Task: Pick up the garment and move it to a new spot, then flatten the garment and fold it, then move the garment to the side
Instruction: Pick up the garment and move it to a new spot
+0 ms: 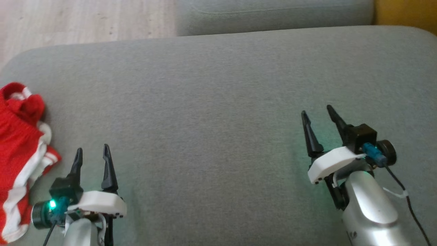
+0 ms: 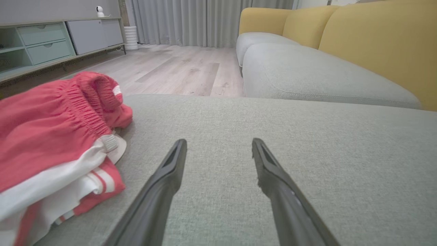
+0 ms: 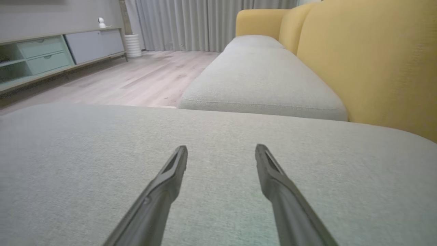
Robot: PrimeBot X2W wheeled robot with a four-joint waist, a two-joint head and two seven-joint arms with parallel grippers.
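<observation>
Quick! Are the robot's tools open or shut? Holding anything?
Left tool: open, holding nothing.
Right tool: open, holding nothing.

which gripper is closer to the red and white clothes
The left gripper, at the head view's lower left, just beside the red and white clothes; the right gripper is far off across the grey cushion.

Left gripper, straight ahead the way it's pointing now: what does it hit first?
Likely the grey cushion just ahead of the left gripper; the red-and-white clothes lie left of that line.
</observation>
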